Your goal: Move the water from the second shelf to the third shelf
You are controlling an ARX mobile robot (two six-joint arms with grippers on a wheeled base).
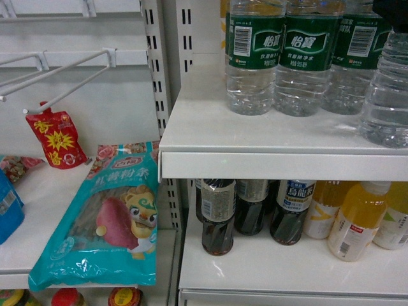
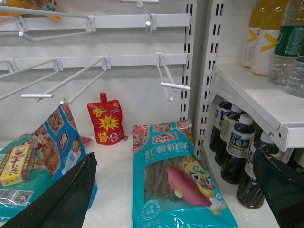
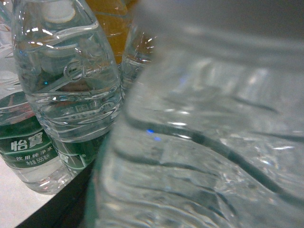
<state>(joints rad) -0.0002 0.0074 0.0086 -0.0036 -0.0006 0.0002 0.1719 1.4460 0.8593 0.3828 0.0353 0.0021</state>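
Observation:
Several water bottles with dark green labels (image 1: 305, 51) stand in a row on the upper white shelf (image 1: 210, 127). One more water bottle (image 1: 384, 95) stands at the right end, in front of the row, its base at the shelf surface. Its clear ribbed body (image 3: 204, 142) fills the right wrist view, and my right gripper (image 1: 390, 14) is shut on it from the side; only a dark finger (image 3: 57, 206) shows. In the left wrist view my left gripper (image 2: 175, 190) hangs open and holds nothing, over a teal noodle packet (image 2: 175, 175).
The shelf below (image 1: 287, 271) holds dark tea bottles (image 1: 218, 217) and yellow drink bottles (image 1: 357, 220). To the left a perforated upright post (image 1: 159, 83) divides the bays. There hang white peg hooks (image 1: 64, 89) above a red pouch (image 1: 56, 138) and snack packets (image 1: 105, 217).

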